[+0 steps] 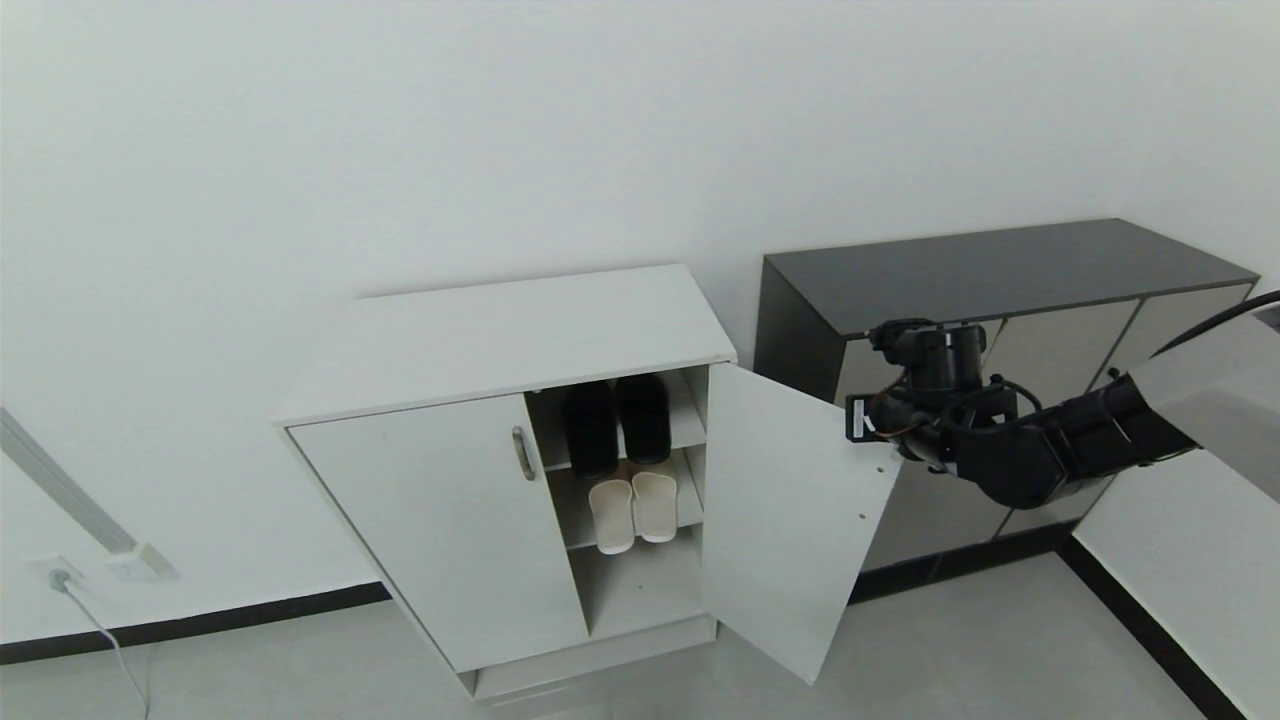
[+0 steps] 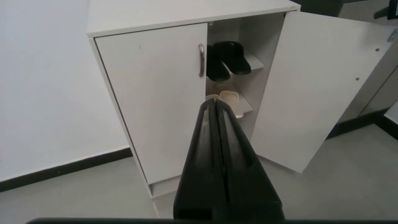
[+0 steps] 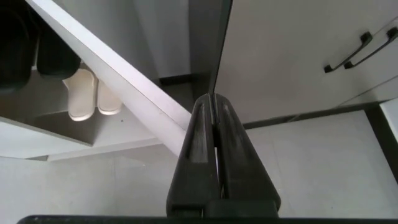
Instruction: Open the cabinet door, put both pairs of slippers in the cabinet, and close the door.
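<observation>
The white cabinet stands against the wall with its right door swung open and its left door closed. Inside, the black slippers sit on the upper shelf and the white slippers on the shelf below. My right gripper is at the open door's outer edge, on its outer side, fingers shut on nothing. The door's edge runs just past its tips. My left gripper is shut and empty, held in front of the cabinet, apart from it.
A low cabinet with a dark top stands right behind the open door and my right arm. A white surface fills the right edge. A wall socket with a cable is at the far left. Grey floor lies before the cabinet.
</observation>
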`<state>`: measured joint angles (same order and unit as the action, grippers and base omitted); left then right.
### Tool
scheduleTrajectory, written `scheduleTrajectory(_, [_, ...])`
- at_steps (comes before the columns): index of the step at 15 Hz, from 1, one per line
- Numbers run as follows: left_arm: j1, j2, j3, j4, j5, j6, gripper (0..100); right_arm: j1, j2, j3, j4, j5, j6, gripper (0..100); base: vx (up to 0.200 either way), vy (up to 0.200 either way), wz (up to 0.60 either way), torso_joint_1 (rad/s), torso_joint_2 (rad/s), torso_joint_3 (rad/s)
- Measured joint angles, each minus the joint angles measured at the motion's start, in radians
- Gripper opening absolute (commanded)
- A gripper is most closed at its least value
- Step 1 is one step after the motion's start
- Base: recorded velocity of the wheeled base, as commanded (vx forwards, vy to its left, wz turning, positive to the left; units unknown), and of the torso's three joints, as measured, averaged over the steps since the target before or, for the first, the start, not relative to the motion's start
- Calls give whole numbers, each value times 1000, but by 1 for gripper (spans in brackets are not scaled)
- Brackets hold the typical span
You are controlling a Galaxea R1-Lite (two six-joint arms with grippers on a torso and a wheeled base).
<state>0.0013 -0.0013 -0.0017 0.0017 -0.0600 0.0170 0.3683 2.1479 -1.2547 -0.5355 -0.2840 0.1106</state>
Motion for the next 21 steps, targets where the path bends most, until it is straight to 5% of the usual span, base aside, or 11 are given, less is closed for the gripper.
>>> scheduleTrajectory(9, [0,0,0,0,0,-1,0,13,11,25,9,-2,3,0,0,0,0,0,0,0])
scheduleTrajectory(21, [0,0,-1,0,0,-1,0,325,-127,207,3,20,64,0,0,0,0,0,0,0])
